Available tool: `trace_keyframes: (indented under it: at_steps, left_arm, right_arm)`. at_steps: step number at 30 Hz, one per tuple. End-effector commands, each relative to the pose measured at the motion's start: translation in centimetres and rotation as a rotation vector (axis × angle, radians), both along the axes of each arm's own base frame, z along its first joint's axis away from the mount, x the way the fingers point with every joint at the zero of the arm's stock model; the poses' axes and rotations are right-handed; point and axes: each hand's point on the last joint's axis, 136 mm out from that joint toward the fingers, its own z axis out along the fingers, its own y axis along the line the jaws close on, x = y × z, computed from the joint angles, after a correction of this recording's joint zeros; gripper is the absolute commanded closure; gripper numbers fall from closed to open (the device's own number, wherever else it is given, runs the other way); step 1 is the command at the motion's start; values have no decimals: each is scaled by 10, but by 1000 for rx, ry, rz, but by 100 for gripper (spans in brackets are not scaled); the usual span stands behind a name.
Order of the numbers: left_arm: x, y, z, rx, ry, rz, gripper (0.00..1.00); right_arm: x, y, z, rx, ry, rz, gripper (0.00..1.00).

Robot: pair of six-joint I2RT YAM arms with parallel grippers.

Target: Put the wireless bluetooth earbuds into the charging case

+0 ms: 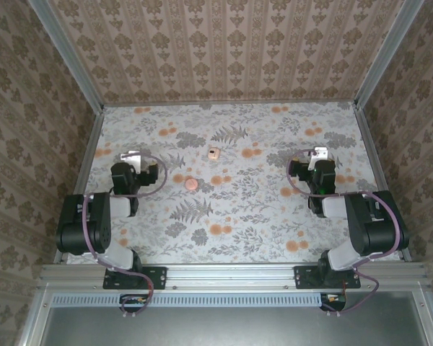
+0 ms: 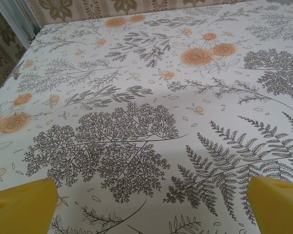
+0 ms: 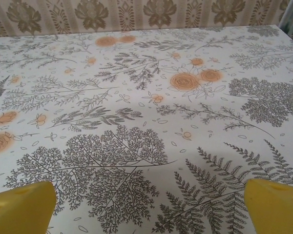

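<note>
Floral-printed tablecloth [image 1: 231, 231] inside damask-papered walls [image 1: 224, 50], with both sets of jaws spread wide.
Just above the middle of the top view lies a small pale boxy piece [image 1: 213, 153]. A flat round pinkish disc [image 1: 190, 183] sits to its lower left, apart from it; they are too small to tell case from earbuds. The left gripper [image 1: 132, 156] at middle left and the right gripper [image 1: 317, 153] at middle right grip nothing. Blunt yellow fingertips [image 2: 22, 207] occupy the bottom corners of each wrist view, over smooth fern-patterned cloth.
</note>
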Motion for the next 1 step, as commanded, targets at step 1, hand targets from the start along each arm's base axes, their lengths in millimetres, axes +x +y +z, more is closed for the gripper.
trace_keyframes:
  at_steps: [1]
  left_arm:
    - [3, -1, 10, -6, -31, 11, 0]
  right_arm:
    - [4, 6, 4, 0, -13, 39, 0]
